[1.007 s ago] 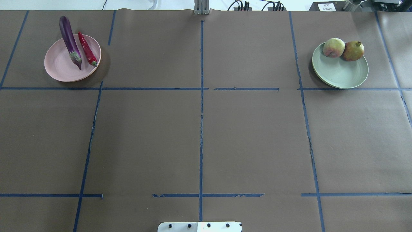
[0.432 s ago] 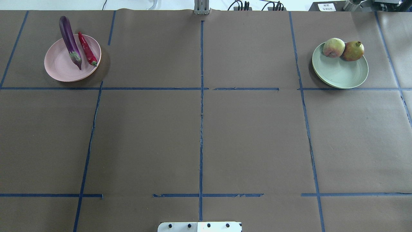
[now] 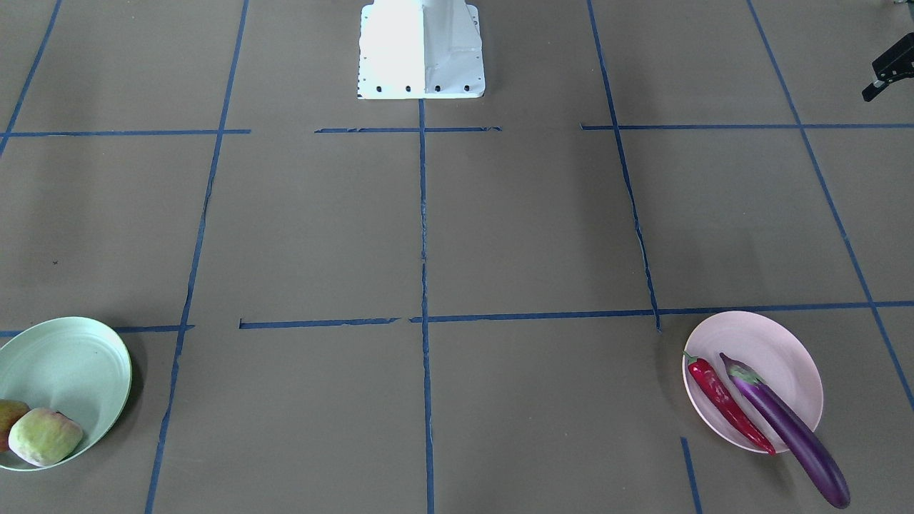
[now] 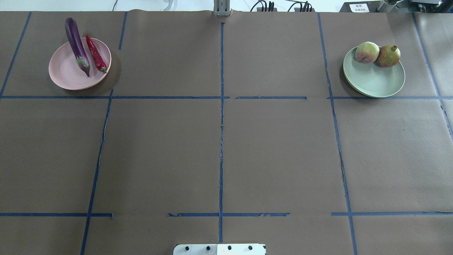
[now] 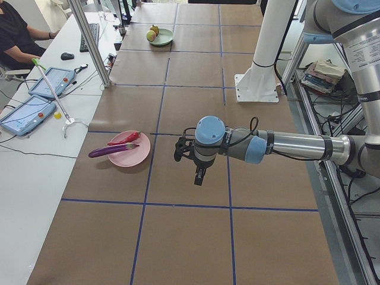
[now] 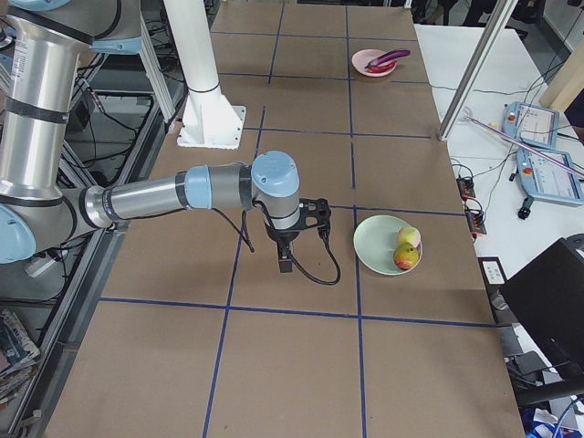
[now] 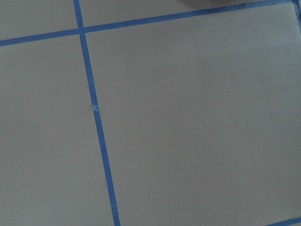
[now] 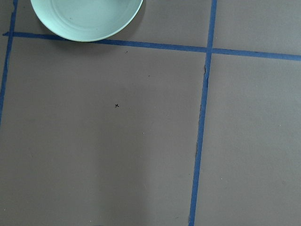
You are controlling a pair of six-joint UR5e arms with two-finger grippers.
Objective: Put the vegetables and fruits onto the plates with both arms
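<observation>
The purple eggplant [image 4: 75, 40] and the red chili pepper [image 4: 95, 53] lie on the pink plate [image 4: 67, 76] at the far left; the eggplant's thick end overhangs the rim [image 3: 821, 471]. The pale green fruit [image 4: 367, 52] and the red-yellow fruit [image 4: 388, 56] sit together at the far edge of the mint green plate [image 4: 375, 81] at the far right. My left gripper [image 5: 199, 175] hangs above the table, apart from the pink plate. My right gripper [image 6: 286, 265] hangs beside the green plate [image 6: 374, 242]. I cannot tell whether either is open or shut.
The white base block [image 3: 421, 50] stands at the table's near middle. Blue tape lines cross the brown table cover [image 4: 276, 152]. An operator [image 5: 15, 35] sits at a side desk with tablets [image 5: 24, 113].
</observation>
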